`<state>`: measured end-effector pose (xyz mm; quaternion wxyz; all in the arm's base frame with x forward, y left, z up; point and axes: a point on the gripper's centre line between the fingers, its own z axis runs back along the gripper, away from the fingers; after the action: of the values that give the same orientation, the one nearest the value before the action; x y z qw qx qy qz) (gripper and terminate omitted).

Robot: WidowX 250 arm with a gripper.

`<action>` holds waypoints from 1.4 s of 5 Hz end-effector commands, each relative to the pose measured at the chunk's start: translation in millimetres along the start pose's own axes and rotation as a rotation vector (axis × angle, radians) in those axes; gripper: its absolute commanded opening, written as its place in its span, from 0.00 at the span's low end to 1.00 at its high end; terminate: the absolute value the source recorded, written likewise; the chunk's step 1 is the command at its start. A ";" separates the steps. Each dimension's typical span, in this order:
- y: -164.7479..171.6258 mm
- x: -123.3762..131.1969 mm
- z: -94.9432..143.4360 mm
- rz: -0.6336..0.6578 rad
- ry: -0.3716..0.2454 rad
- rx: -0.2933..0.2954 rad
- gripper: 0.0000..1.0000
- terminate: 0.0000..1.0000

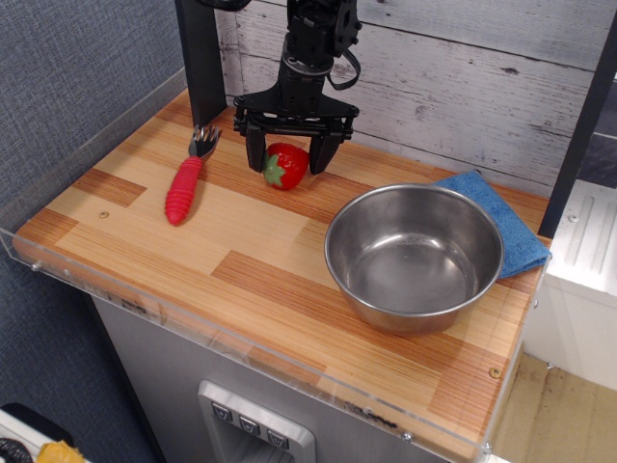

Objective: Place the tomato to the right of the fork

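Note:
The tomato [286, 165], a small glossy red fruit with a green leafy cap, lies on the wooden table top [241, 241], to the right of the fork. The fork [186, 179] has a ribbed red handle and short silver tines pointing to the back. It lies at the back left. My gripper [288, 166] is down at the table, with one black finger on each side of the tomato. The jaws stand slightly apart from the fruit, which rests on the wood.
A large steel bowl [415, 256] stands to the right front of the tomato. A blue cloth [501, 222] lies behind the bowl. A black post [202, 58] rises behind the fork. A clear plastic rim [193, 313] edges the table front and left.

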<state>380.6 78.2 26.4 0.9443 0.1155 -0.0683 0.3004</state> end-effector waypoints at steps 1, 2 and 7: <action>6.4 0.1 15.7 0.015 -0.037 -0.018 1.00 0.00; 10.5 1.3 21.6 0.028 -0.054 -0.034 1.00 0.00; 40.2 -20.7 168.6 0.098 -0.462 -0.258 1.00 0.00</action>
<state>341.9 53.5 185.4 0.9020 0.0620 -0.3049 0.2993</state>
